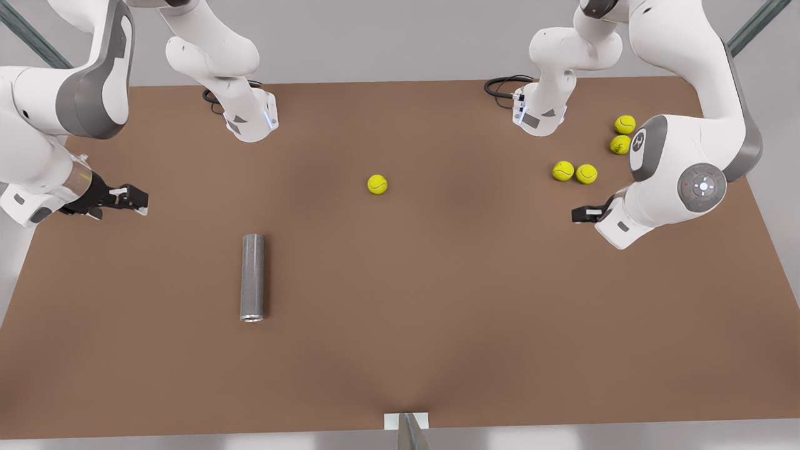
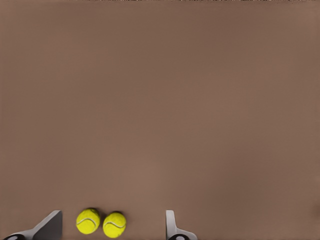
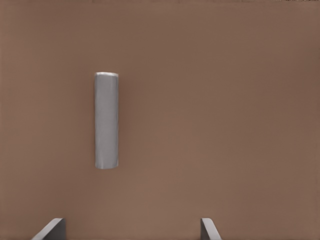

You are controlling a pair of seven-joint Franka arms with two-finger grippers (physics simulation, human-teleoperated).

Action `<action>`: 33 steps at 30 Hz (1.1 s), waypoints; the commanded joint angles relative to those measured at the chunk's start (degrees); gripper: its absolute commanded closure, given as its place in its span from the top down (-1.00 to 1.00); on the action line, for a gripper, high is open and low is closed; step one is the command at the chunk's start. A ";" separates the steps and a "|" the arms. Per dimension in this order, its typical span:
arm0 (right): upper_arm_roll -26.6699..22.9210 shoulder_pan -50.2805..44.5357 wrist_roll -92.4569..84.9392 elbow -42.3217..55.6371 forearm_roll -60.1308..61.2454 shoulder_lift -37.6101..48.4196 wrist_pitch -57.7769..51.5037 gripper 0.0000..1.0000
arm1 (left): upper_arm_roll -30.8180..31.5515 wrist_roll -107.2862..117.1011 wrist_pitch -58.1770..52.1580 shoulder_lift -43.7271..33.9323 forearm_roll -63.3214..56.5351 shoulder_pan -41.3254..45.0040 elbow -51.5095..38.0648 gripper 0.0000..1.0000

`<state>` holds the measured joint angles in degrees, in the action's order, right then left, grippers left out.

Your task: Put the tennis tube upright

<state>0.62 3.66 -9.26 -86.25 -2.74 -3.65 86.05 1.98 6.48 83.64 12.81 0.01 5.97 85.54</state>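
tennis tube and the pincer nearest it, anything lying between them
Nothing. In the right wrist view, bare brown table runs from the open right pincer to the lying tennis tube; the front view agrees.

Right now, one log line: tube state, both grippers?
tennis tube: lying flat, untouched | right gripper: jaws open, above table near tube, apart | left gripper: jaws open, by two tennis balls | step: grasp pending

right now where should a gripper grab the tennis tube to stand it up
Probably near the plain end of the tennis tube, jaws straddling it from above. It lies flat on the table, clear all round. The right gripper, open, is nearest; the left gripper waits, open.
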 commanded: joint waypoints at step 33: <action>1.13 -9.81 16.73 -29.94 2.56 -24.65 54.04 1.00 | 0.04 1.43 0.48 1.07 0.69 -0.70 0.41 1.00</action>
<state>1.75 -6.20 0.58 -115.95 -0.37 -28.26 135.39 2.01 7.72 84.59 13.95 0.73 5.28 85.99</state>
